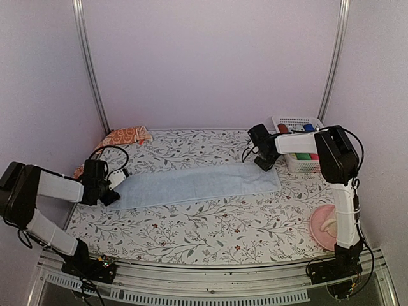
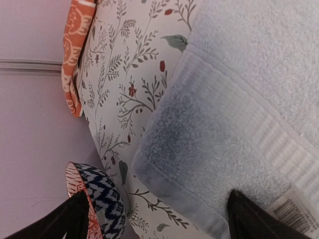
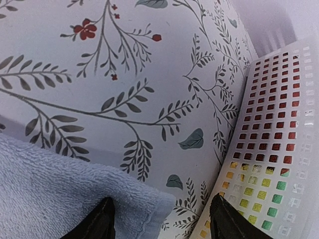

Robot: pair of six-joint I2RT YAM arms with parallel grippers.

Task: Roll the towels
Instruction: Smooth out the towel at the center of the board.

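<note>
Plain light-blue terry towel (image 1: 197, 182) lies flat on the floral-covered table (image 1: 191, 229), my left gripper (image 1: 109, 193) spread wide over its left end, my right gripper (image 1: 266, 163) part-open and empty above its right corner; risk: an uneven pinch would skew the roll.

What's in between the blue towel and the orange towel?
Only bare flowery tablecloth lies between the blue towel and the orange towel. The left wrist view shows this stretch most clearly.
</note>
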